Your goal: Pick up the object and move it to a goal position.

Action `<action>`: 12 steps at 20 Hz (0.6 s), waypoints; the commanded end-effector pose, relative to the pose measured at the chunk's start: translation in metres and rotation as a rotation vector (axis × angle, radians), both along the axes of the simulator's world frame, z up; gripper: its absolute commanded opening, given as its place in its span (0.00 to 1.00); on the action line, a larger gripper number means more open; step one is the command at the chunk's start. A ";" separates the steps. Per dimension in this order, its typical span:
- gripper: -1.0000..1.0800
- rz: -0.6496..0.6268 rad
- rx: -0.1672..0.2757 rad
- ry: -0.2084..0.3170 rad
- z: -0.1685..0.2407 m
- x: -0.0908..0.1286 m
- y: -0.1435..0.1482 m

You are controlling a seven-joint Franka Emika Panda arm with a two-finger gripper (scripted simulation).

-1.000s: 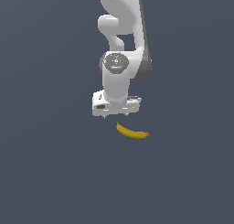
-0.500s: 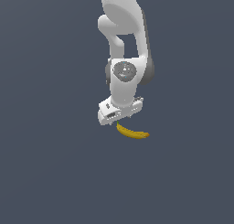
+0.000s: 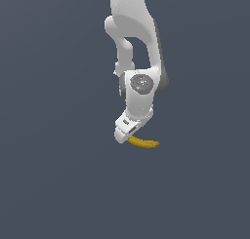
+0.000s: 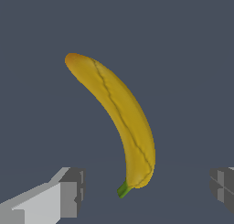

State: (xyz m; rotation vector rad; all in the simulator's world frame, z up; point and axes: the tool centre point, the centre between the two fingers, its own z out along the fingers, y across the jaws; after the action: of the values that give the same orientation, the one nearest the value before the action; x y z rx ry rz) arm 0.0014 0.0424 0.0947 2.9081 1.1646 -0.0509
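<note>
The banana [image 3: 144, 143] lies flat on the plain dark grey tabletop [image 3: 58, 184], a little right of the exterior view's middle. It is a small curved fruit — yellow along its length, with a short green stem [image 4: 122, 189] at one end and a duller, orange-brown tip [image 4: 71, 59] at the other. A thin dark seam runs down its skin in the wrist view.

The white arm [image 3: 139, 94] reaches down from the top of the exterior view, and the pincer [image 3: 128, 129] sits low over the banana's left end, tilted rather than square to the tabletop. From that side its body covers part of the fruit, so whether it touches the banana is hard to tell there.

In the wrist view the pincer [image 4: 148, 189] stands wide open: one grey finger [image 4: 68, 191] shows to one side of the stem end and the other at the opposite edge of the picture, both well apart from the banana. The stem end lies between them — nothing is gripped.
</note>
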 end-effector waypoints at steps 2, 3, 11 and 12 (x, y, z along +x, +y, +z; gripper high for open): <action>0.96 0.113 0.007 -0.006 -0.008 0.002 0.010; 0.96 0.141 0.009 -0.008 -0.010 0.002 0.012; 0.96 0.304 0.021 -0.019 -0.022 0.005 0.027; 0.96 0.317 0.021 -0.020 -0.023 0.005 0.028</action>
State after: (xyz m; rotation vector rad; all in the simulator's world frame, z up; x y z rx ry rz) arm 0.0058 0.0684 0.0732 2.7135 1.5803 -0.0110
